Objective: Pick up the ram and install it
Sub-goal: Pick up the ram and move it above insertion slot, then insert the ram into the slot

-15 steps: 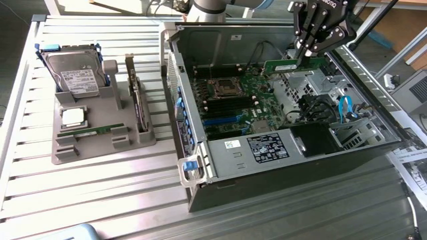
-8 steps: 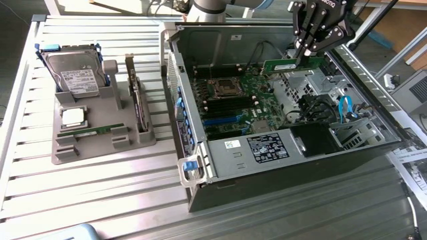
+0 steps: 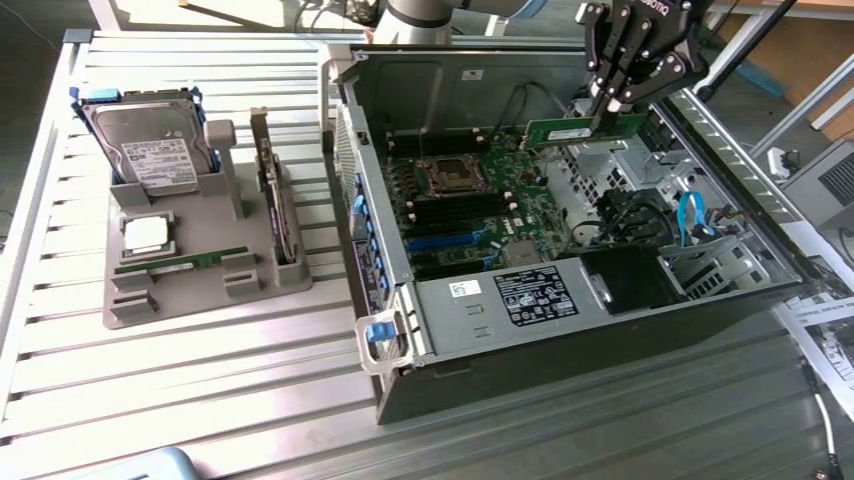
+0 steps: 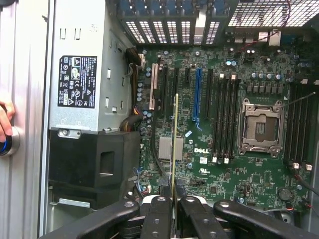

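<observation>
Firmly, the black two-fingered tool (image 3: 617,105) pinches the long, thin green ram stick (image 3: 583,131) by its upper edge. It holds the stick edge-down above the green motherboard (image 3: 521,170) inside the open black computer case (image 3: 561,350). The case lies on a pale slatted metal desk (image 3: 200,380). A grey plastic parts tray (image 3: 174,300) sits just beside it on the exterior view's left, with bare slats in front.

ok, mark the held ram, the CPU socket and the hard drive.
held ram (image 3: 558,132), exterior view, middle of its green face
CPU socket (image 4: 260,128), wrist view, centre of its frame
hard drive (image 3: 144,128), exterior view, its silver cover
</observation>
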